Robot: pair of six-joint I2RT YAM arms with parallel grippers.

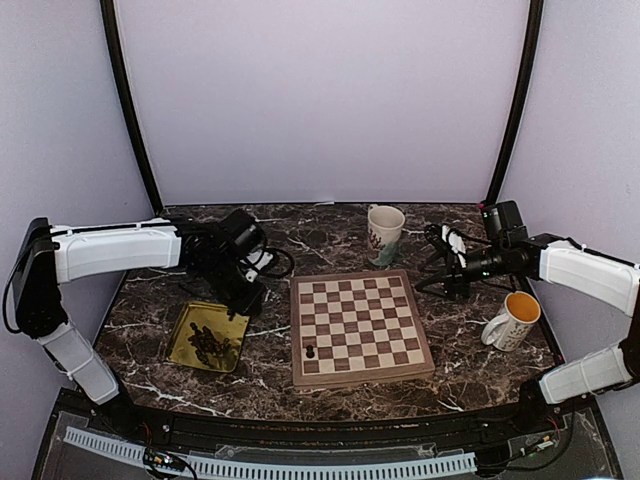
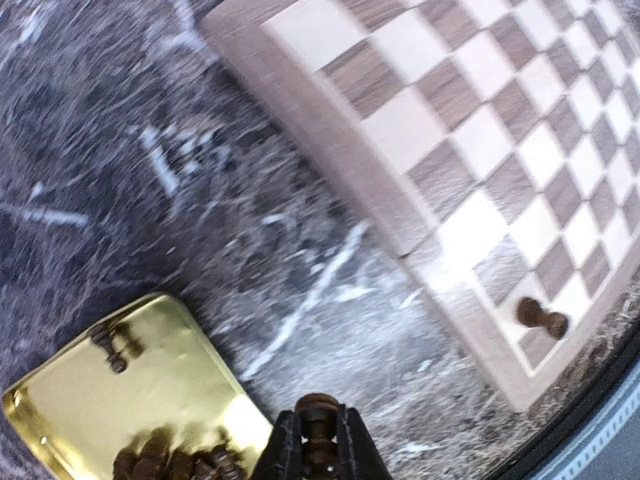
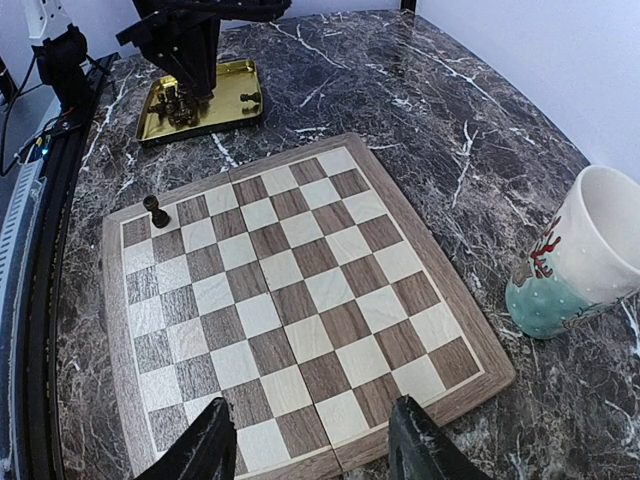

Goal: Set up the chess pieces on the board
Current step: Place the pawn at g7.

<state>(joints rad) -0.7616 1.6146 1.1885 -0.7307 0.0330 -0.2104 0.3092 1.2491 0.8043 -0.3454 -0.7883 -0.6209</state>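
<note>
Left hand [image 2: 320, 445] is pressed together on one dark chess piece [image 2: 320, 418]. In the left wrist view its round head pokes out between the fingers at the bottom centre. It hangs right at the edge of the gold tray [image 2: 90, 400]; can't tell if it's over the lip or just off it. The rest of the chess pieces [image 1: 212, 346] sit heaped in that tray, lower left of the top view, with one loner [image 2: 110, 350] lying apart from the heap.

The board [image 1: 360, 300] is nearly bare. One pawn [image 1: 310, 352] stands near its lower-left corner in the top view.

My take on doing this bit well:
- Lift straight up first so the piece clears the tray lip, then carry it toward the right of the frame.
- The square next to the standing pawn looks like the obvious target. Come down from above rather than sliding in sideways, since those fingers are much wider than a square and a sideways brush would probably tip the pawn.
- Hold the piece vertical and lower it until the base touches the wood before letting go. Something this tiny likely topples if dropped.
- Open gently and pull straight up.

The right hand [image 3: 310, 440] is partly open with nothing in it, at the bottom of its own view over the board's rim, with a white mug [image 3: 580, 250] on the worktop [image 3: 420, 90] at the right. It's well apart from the corner in play, so I'd guess it's no obstacle.
</note>
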